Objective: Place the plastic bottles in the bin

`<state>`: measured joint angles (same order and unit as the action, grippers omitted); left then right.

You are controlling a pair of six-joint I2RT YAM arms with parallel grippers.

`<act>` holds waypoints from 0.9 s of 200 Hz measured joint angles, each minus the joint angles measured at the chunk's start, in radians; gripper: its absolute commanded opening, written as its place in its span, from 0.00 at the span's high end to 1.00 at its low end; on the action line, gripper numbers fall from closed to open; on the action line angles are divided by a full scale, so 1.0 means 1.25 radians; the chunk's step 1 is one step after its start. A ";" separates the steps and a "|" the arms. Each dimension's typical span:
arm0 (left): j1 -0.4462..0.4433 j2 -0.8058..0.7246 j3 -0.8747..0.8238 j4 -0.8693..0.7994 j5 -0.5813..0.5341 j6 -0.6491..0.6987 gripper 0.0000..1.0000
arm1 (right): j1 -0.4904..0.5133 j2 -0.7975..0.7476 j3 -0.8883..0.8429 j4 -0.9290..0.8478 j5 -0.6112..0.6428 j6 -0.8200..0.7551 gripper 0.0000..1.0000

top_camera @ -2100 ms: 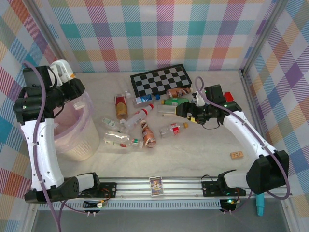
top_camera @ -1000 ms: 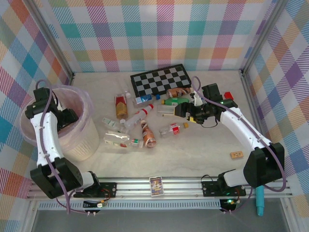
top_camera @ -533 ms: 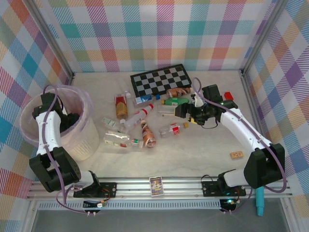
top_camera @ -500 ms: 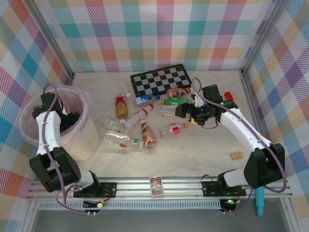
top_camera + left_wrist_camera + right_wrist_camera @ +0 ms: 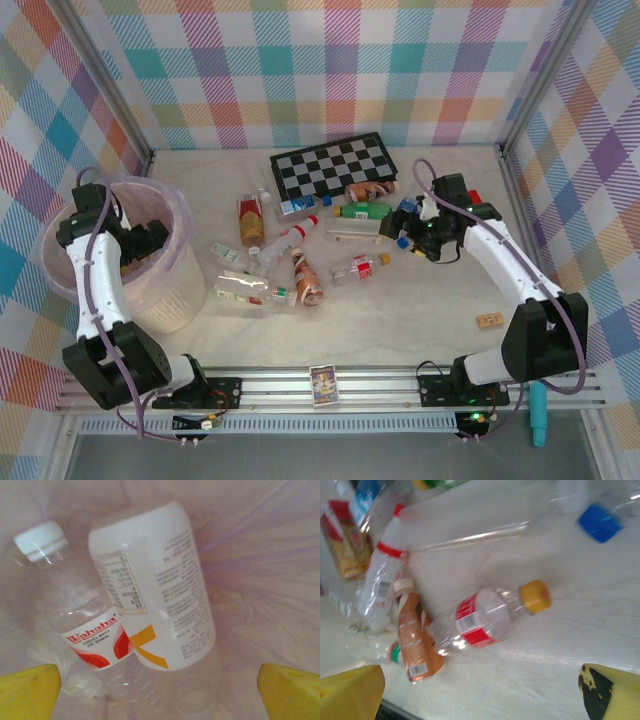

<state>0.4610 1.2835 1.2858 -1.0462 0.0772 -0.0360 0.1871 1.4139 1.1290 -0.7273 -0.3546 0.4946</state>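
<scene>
Starting at the near rail, a small card [image 5: 322,383] lay at six o'clock, between the two arm bases. At nine o'clock stood the bin [image 5: 175,290], and the left gripper [image 5: 150,238] hung inside its pink liner. The overhead view left the bin's contents unclear. The left wrist view looked down past widely parted yellow fingers [image 5: 30,692], released and clasping nothing, onto two bottles lying side by side on the bag. One was a white-capped clear bottle [image 5: 82,630] with a red label. Touching it on its three o'clock side was a white-labelled bottle [image 5: 160,590].

The remaining plastic bottles [image 5: 300,265] lay scattered at the table's centre. The right gripper [image 5: 400,226] hovered at their three o'clock edge, its fingers [image 5: 355,692] spread wide and empty. Its wrist view gave detail that the overhead view blurred: a red-labelled bottle [image 5: 490,617] with a yellow cap lay just beside a brown bottle [image 5: 415,645]. A green bottle [image 5: 365,210] lay near that gripper, and the checkerboard [image 5: 335,165] sat at twelve o'clock.

Two seconds earlier the left gripper had held a white bottle above the bin's far rim; since then it had gone down into the bin and let go. The right gripper had drawn back slightly toward three o'clock from the green bottle.
</scene>
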 measured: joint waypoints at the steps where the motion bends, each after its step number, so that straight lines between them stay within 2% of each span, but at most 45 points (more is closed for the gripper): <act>1: 0.000 -0.003 0.003 -0.001 -0.001 0.000 0.00 | -0.002 0.001 0.000 0.000 0.001 0.000 0.01; 34: 0.000 -0.071 0.105 -0.043 -0.015 0.000 0.00 | -0.085 0.053 0.013 0.004 0.057 0.013 0.01; 69: -0.001 -0.125 0.211 -0.065 0.009 -0.007 0.00 | -0.183 0.172 0.042 0.054 0.076 0.047 0.00; 89: -0.034 -0.136 0.242 -0.069 0.032 -0.026 0.00 | -0.208 0.244 0.072 0.074 0.088 0.072 0.01; 107: -0.119 -0.134 0.272 -0.083 0.026 -0.043 0.01 | -0.207 0.298 0.112 0.088 0.090 0.087 0.03; 137: -0.300 -0.127 0.333 -0.092 0.006 -0.071 0.01 | -0.207 0.361 0.171 0.103 0.096 0.104 0.07; 180: -0.615 -0.128 0.312 -0.052 -0.070 -0.127 0.01 | -0.207 0.413 0.221 0.108 0.103 0.126 0.10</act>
<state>-0.3080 1.1229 1.6756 -1.1118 -0.0105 -0.1951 -0.0711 1.9305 1.4048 -0.5922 -0.2253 0.6521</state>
